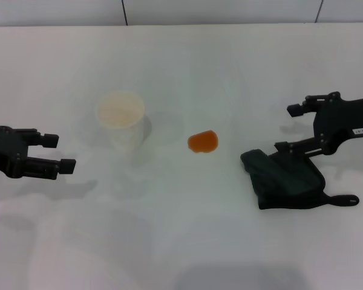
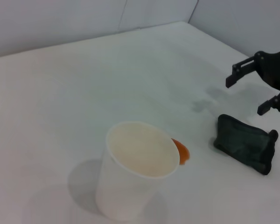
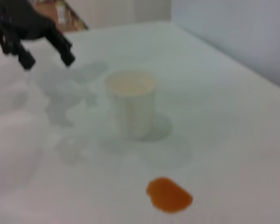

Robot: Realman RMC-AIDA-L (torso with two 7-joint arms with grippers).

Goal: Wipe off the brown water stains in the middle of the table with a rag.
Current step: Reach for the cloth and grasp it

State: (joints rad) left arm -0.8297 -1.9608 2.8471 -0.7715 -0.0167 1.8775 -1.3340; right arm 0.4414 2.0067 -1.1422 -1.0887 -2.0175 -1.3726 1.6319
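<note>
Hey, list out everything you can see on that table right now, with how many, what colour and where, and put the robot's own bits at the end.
table: one, plain white, fills the head view, with a pale tiled wall behind it.
paper cup: one, white, upright, left of centre, apart from the stain.
brown water stains: one small orange-brown blob, near the middle, between cup and rag.
rag: one, dark green-black bundle with a thin black loop strap, lying flat on the right side, not yet on the stain.
left gripper: one, black, at the left edge, open, holding nothing, well clear of the cup.
right gripper: one, black, at the right edge just above the rag's far end, open; the lower finger looks close to the cloth, contact unclear.
</note>
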